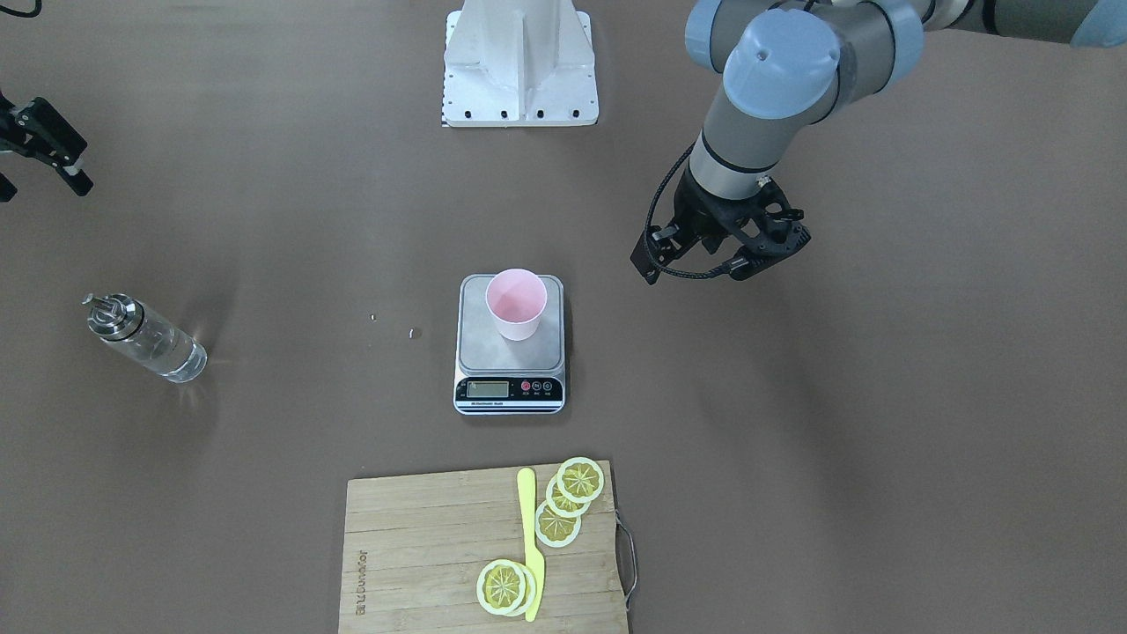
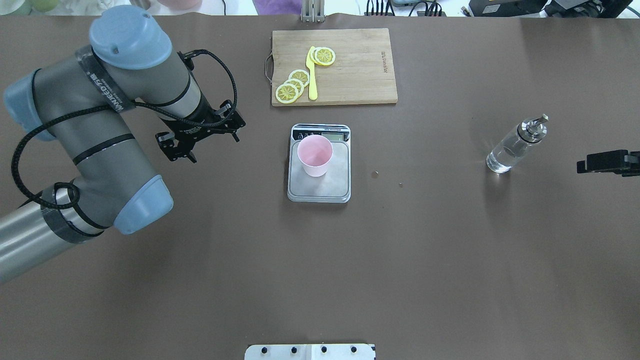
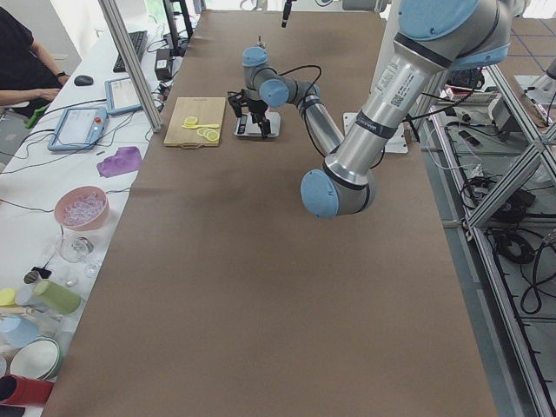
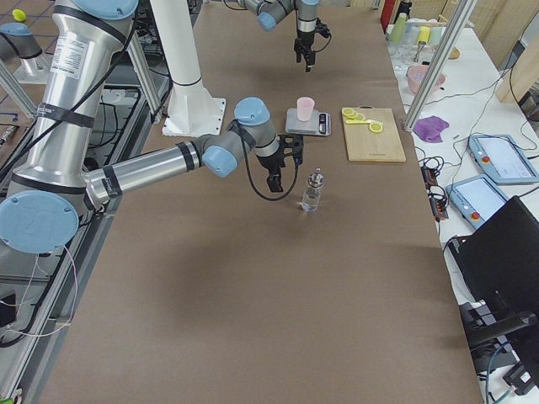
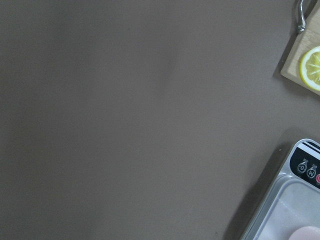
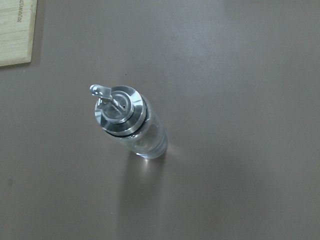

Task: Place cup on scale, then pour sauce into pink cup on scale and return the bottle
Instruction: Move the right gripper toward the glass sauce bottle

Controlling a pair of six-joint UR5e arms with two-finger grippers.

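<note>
1. Table: brown surface that carries everything below.
2. Left arm: reaches in over the table's left half. Its claw hangs above bare table, beside the scale and apart from it; the fingers look parted and grip nothing.
3. Right arm: its claw hangs near the table's right end, close to the bottle but not touching it; the fingers stand apart and empty.
4. Wooden board: lies at the middle of the far edge.
5. Scale: sits mid-table, just inside the board, with its display strip facing the far edge.
6. Bottle: stands upright toward the right end, metal cap on top, with clear sauce inside.
7. Cup: pink, upright on the scale's steel platform, nearer its display end.
8. Yellow knife and lemon slices: lie on the board's left part.
</note>
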